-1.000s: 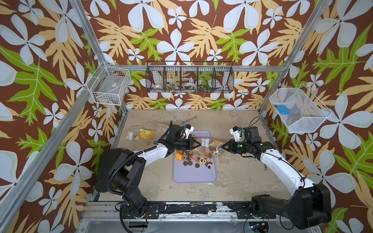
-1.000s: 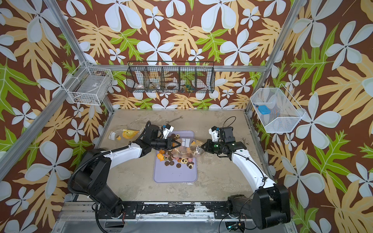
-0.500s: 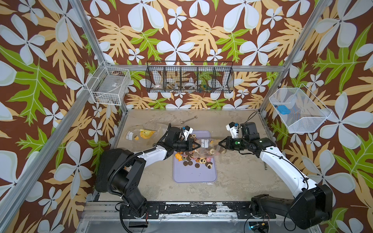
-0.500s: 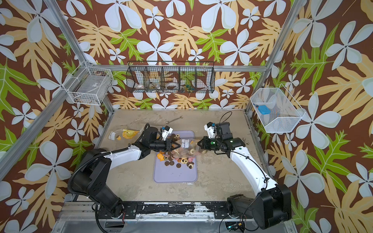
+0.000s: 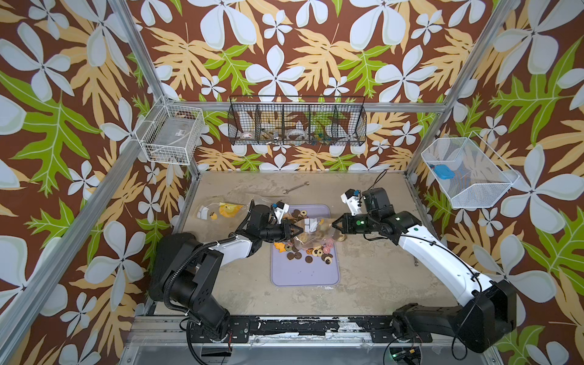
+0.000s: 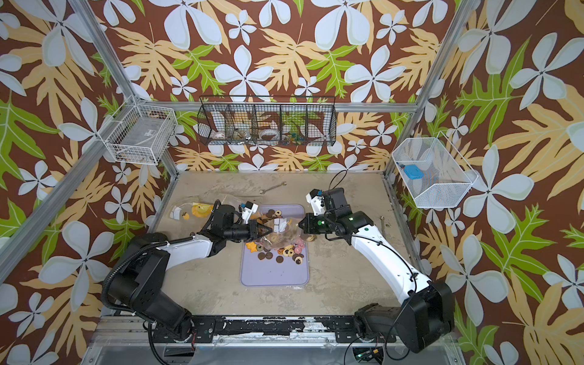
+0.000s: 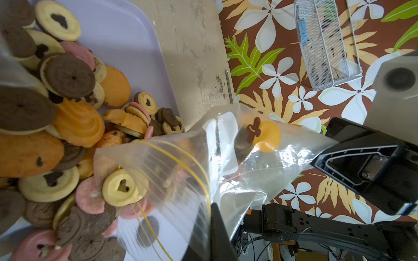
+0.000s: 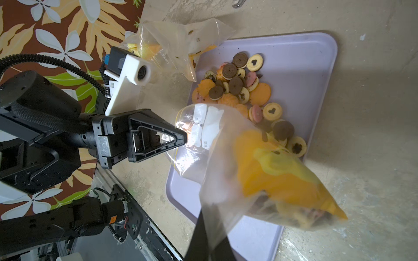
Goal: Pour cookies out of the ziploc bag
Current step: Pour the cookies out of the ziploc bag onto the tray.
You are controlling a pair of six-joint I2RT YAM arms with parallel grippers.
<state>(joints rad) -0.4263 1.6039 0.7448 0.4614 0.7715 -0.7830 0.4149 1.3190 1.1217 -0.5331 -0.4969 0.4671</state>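
Observation:
A clear ziploc bag (image 5: 316, 229) hangs over the lavender tray (image 5: 305, 273), slung between my two grippers. My left gripper (image 5: 298, 229) is shut on the bag's edge near the yellow zip line (image 7: 181, 162). My right gripper (image 5: 334, 225) is shut on the opposite corner (image 8: 212, 203). Cookies (image 5: 311, 251) in dark brown, tan, pink and orange lie piled on the tray's far half (image 8: 244, 90). A few cookies and an orange smear still show inside the bag (image 8: 271, 171). In both top views the grippers (image 6: 268, 230) (image 6: 300, 222) face each other closely.
A second clear bag (image 5: 221, 210) with yellow contents lies on the table left of the tray. A wrench (image 5: 295, 187) lies further back. One tan cookie (image 5: 340, 238) in the hanging bag shows just past the tray's right edge. Wire baskets (image 5: 297, 124) hang on the walls.
My right gripper has moved left toward the left gripper, so the bag between them has slackened and bunched. The left gripper has also shifted a little left.

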